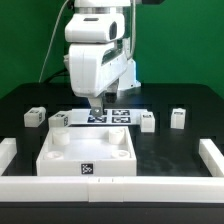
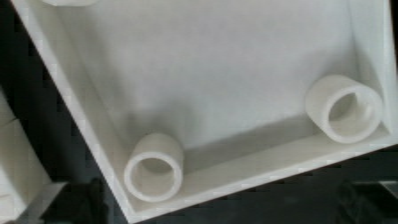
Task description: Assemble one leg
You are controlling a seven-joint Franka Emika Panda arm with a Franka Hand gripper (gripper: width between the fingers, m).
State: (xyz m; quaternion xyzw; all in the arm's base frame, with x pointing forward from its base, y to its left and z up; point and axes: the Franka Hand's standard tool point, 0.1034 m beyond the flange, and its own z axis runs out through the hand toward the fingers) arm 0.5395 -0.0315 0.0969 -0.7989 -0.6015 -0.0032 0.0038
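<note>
Four small white legs lie on the black table beyond the tray: two on the exterior view's left [image 1: 35, 117] [image 1: 60, 119] and two on its right [image 1: 147, 121] [image 1: 179, 117]. The large white square tray-like piece [image 1: 88, 152] lies in front of them. My gripper [image 1: 97, 103] hangs over the tray's right part, apart from every leg, open and empty. The wrist view looks down into the tray [image 2: 196, 80] and shows two of its round corner sockets [image 2: 155, 172] [image 2: 345, 108]. My fingers show there only as dark blurs at the corners.
The marker board [image 1: 112, 115] lies behind the tray. Low white walls stand at the exterior view's left [image 1: 8, 150], right [image 1: 212, 155] and front [image 1: 110, 186] of the table.
</note>
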